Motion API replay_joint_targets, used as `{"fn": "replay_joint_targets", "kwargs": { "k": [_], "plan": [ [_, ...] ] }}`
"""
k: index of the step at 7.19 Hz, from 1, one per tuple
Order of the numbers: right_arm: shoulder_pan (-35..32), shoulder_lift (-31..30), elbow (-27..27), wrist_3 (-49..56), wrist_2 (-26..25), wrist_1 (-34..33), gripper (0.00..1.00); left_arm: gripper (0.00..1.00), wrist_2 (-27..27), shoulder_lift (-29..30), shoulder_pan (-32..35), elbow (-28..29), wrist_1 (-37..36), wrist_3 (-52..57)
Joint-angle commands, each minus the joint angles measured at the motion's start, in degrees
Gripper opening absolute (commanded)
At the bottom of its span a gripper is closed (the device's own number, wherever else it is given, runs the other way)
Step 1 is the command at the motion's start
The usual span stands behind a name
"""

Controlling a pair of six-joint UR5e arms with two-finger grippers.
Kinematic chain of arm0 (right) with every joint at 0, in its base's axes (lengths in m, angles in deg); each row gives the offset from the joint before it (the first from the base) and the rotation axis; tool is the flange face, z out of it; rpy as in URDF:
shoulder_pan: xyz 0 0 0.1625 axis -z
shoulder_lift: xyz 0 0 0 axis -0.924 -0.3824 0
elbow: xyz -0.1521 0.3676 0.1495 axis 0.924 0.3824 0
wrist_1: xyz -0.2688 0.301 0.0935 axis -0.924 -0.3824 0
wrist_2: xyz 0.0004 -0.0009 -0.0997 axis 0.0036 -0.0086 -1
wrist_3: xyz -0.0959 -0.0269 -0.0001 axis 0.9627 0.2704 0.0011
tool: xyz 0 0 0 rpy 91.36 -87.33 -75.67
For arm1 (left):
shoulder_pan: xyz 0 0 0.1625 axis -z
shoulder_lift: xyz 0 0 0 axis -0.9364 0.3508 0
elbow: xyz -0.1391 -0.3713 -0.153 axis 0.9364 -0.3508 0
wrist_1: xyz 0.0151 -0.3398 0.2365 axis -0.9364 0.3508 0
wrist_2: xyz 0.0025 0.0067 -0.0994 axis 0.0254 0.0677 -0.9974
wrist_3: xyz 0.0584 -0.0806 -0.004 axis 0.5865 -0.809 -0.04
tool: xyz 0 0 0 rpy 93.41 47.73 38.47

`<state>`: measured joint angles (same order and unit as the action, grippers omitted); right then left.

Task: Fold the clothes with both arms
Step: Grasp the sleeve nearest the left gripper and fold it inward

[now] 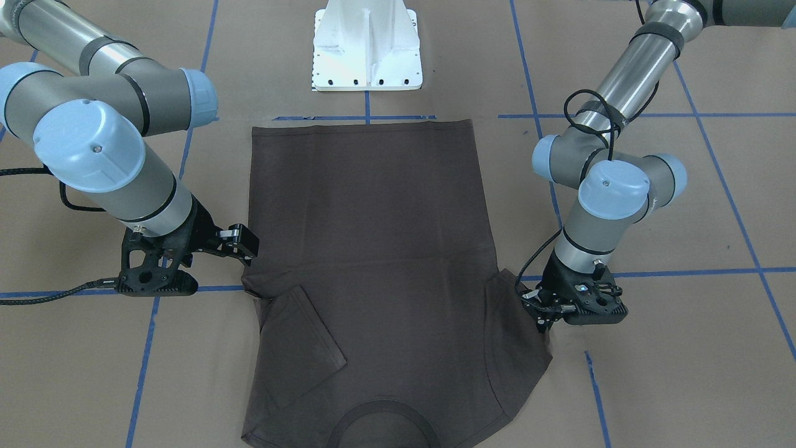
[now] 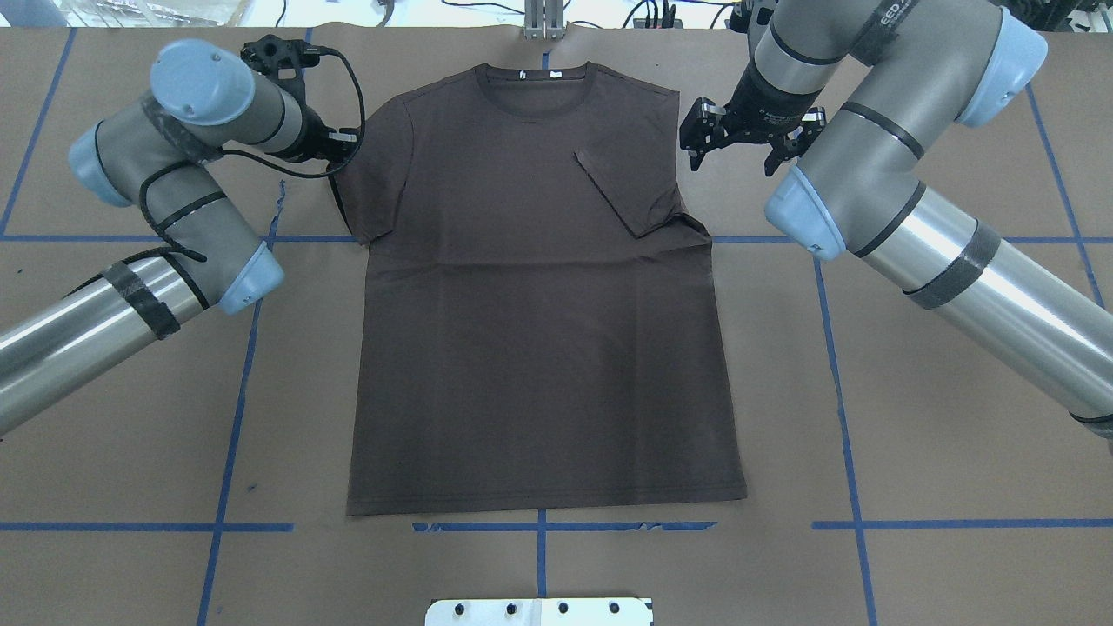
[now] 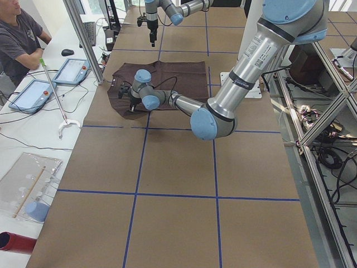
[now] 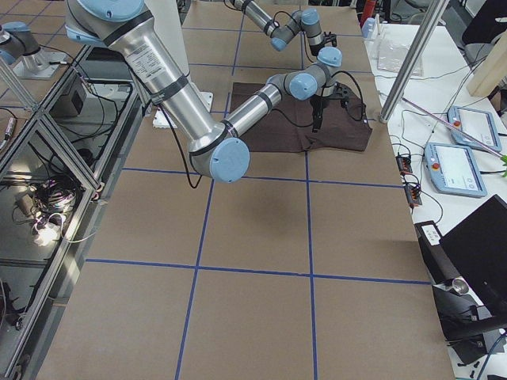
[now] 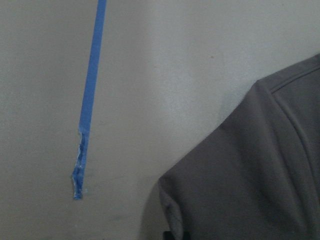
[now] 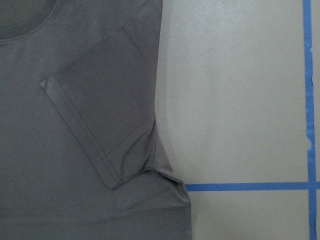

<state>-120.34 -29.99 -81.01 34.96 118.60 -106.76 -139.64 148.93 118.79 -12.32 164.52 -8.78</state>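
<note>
- Overhead: the brown T-shirt (image 2: 539,348) lies flat in the middle of the table (image 2: 956,452), collar at the far edge; one sleeve is folded in over the chest, the other sticks out; the right gripper (image 2: 735,152) is just beside the shoulder on the folded side, fingers spread wide; the left gripper (image 2: 339,148) is at the edge of the sleeve that sticks out, mostly hidden behind the left arm (image 2: 174,191); bare table lies on both sides.
- Front: the hem is straight and stops just short of the blue tape (image 1: 367,117), near the white base (image 1: 367,50); the left gripper is low at the sleeve edge, maybe touching it; I cannot tell if it pinches.
- Left side: lots of bare table on the near side of the T-shirt.
- Right side: the same wide bare table.
- Left wrist: the sleeve corner fills the lower right; bare table lies between it and a torn end of blue tape.
- Right wrist: the folded sleeve lies flat on the chest; the side edge juts out in a fold at the underarm; bare table beyond.
</note>
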Motion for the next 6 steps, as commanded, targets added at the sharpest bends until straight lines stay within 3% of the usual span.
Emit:
{"fn": "replay_joint_targets", "kwargs": {
  "k": [1,2,6],
  "plan": [
    [0.0,0.1,0.0,0.1,0.0,0.0,1.00,0.00,-0.8,7.0,-1.5,0.4,-6.7,-6.9],
    [0.0,-0.1,0.0,0.1,0.0,0.0,1.00,0.00,-0.6,10.7,-3.4,5.1,-6.5,-9.4],
    [0.0,0.1,0.0,0.0,0.0,0.1,1.00,0.00,1.5,14.5,-5.8,11.4,-2.2,-11.1]
  ]
}}
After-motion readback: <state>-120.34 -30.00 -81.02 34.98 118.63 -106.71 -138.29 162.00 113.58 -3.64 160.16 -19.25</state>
